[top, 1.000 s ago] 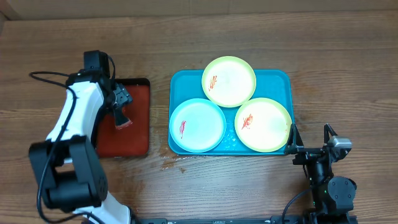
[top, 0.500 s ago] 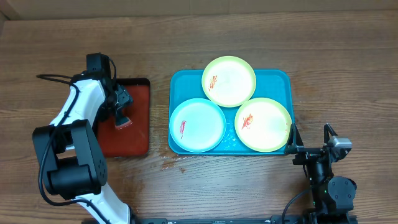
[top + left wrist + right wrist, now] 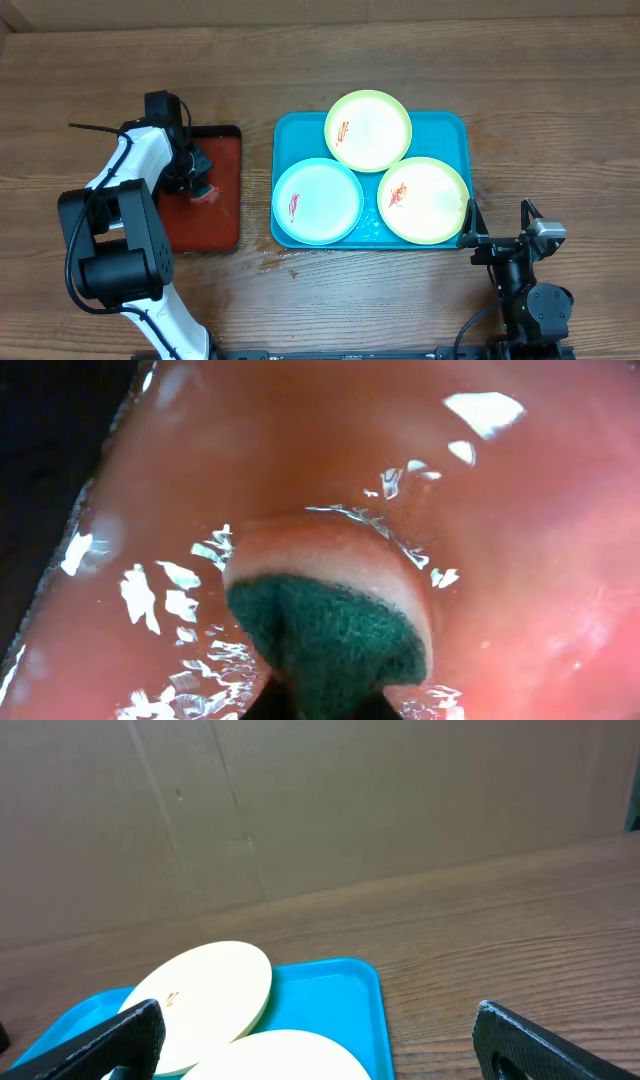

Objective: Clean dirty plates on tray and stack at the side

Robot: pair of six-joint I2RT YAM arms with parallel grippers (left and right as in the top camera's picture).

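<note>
Left gripper (image 3: 196,177) clamped on the sponge (image 3: 330,630), I seem to be wetting it in the red tray (image 3: 520,510) below; scrubbing the plates (image 3: 318,202) to its right likely comes next.

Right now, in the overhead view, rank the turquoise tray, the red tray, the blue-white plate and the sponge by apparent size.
1. turquoise tray
2. red tray
3. blue-white plate
4. sponge, clearly the smallest and only partly visible

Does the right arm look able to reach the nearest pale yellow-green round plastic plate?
Likely yes: the open right hand sits beside that plate on the turquoise plastic tray, nothing between.
</note>
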